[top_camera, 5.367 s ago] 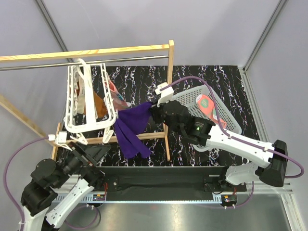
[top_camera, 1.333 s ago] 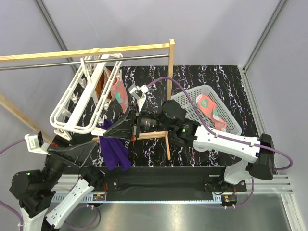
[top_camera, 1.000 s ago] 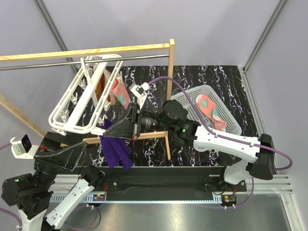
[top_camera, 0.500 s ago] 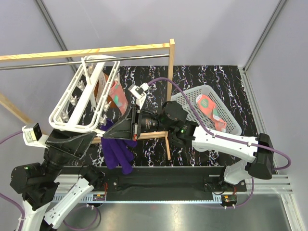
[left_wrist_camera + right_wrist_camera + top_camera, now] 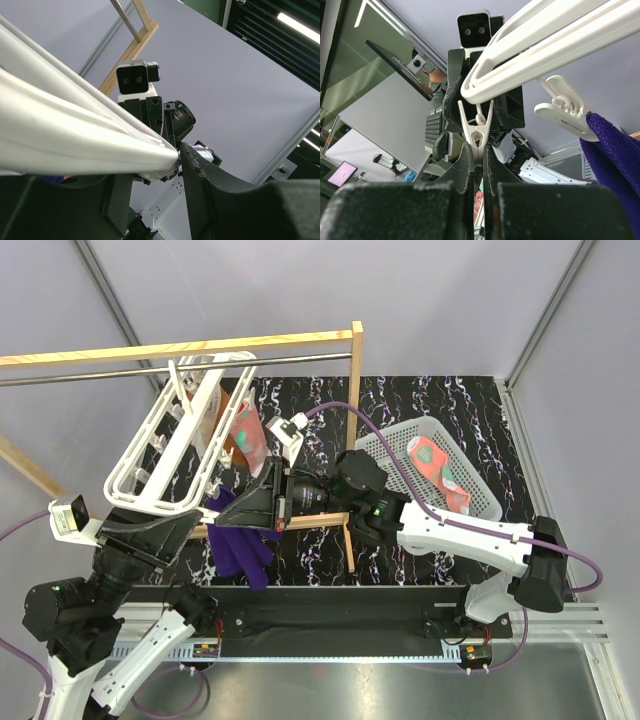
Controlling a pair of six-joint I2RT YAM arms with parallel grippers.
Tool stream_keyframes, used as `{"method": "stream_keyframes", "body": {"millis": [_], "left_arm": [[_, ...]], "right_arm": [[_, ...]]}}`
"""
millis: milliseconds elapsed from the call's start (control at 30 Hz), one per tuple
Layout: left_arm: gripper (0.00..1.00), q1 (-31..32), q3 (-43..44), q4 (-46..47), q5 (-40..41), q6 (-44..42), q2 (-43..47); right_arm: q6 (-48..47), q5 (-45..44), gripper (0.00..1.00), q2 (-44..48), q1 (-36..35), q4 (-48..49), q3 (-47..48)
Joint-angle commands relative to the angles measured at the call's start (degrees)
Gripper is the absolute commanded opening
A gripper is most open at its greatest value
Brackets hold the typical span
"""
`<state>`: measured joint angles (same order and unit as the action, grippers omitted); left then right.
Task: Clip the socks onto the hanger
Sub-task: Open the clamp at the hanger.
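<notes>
Right gripper point(image 5: 475, 150) jaws are standing closed, pinching the lower tip of a white clip point(image 5: 476, 125) that is dangling straight above them from the hanger point(image 5: 545, 47). Just to one side of these jaws a second clip point(image 5: 565, 112) is biting the purple sock point(image 5: 615, 160), which is hanging down beside the fingers, so little room is showing on that side. The other side is lying open.

Left gripper point(image 5: 175, 525) jaws are sitting around the hanger's near corner. In the wrist view one finger point(image 5: 200, 175) is touching the end of the white rail, but whether the jaws are clamping it cannot be told. Ahead of both pairs of jaws the frame is tilting up toward the metal rod point(image 5: 100, 375) of the wooden rack point(image 5: 200, 345), where its hook is hanging.

One of the socks point(image 5: 247, 435) is hanging from the frame just beyond the right jaws. Another coral sock point(image 5: 440, 465) is lying in the white basket point(image 5: 400, 445), well behind those jaws, alongside the right arm.
</notes>
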<state>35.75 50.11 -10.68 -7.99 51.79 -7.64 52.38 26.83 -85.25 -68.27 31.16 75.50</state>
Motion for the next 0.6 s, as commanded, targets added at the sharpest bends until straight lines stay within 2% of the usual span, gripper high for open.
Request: {"method": "stream_keyframes", "body": {"millis": [0, 167, 267, 300, 400, 467, 567], "left_arm": [[0.43, -0.2, 0.4, 2.4, -1.8, 0.8, -1.4], [0.29, -0.2, 1.2, 1.6, -2.4, 1.5, -2.8], [0.11, -0.2, 1.4, 0.2, -2.3, 2.1, -3.5], [0.0, -0.2, 1.9, -0.3, -2.1, 2.2, -3.8], [0.0, -0.2, 3.2, -3.2, -1.1, 1.7, -4.5], [0.0, -0.2, 3.2, -3.6, -0.3, 1.7, -4.1], [0.0, -0.2, 2.8, -3.5, -0.2, 1.9, -3.4]], "right_arm": [[0.3, 0.4, 0.0, -0.4, 0.8, 3.2, 0.0], [0.1, 0.4, 0.0, -0.5, 0.9, 2.8, 0.3], [-0.5, 0.0, 0.0, -0.6, 0.9, 1.9, 0.3], [-1.0, -0.3, 0.0, -0.6, 0.9, 1.4, 0.7], [-3.3, -1.1, 0.19, -0.4, 0.8, -2.6, 1.4], [-4.4, -2.4, 0.38, 0.7, 0.8, -5.3, 1.3], [-6.8, -4.6, 0.38, 2.0, 0.9, -8.6, 1.3]]}}
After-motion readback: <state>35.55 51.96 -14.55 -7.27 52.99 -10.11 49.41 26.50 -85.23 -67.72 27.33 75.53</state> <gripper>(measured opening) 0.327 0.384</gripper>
